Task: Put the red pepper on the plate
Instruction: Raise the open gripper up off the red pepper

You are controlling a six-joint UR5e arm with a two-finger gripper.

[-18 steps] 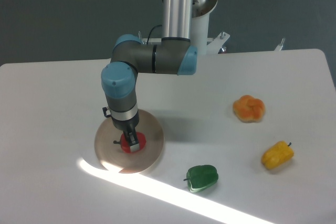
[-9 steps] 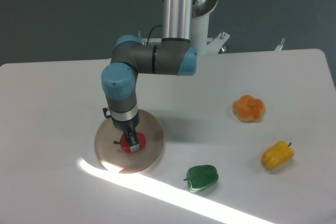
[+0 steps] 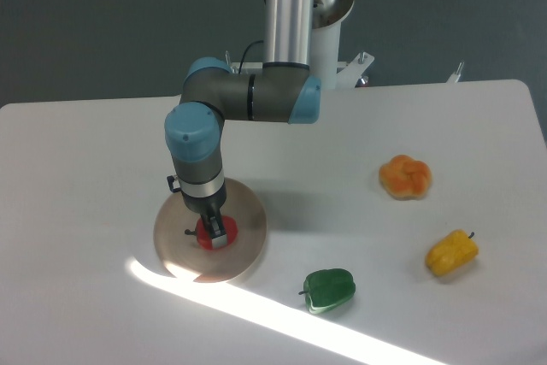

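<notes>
- Red pepper: small glossy toy, judged light, rigid and slippery; best pinched across its rounded body.
- Location: on the plate, near its centre.
- Gripper: directly above, fingers straddling the pepper and apparently clasping it; full closure cannot be confirmed.

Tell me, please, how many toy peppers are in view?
3: the red pepper on the plate at the pincer, the green pepper, the yellow pepper.
</notes>
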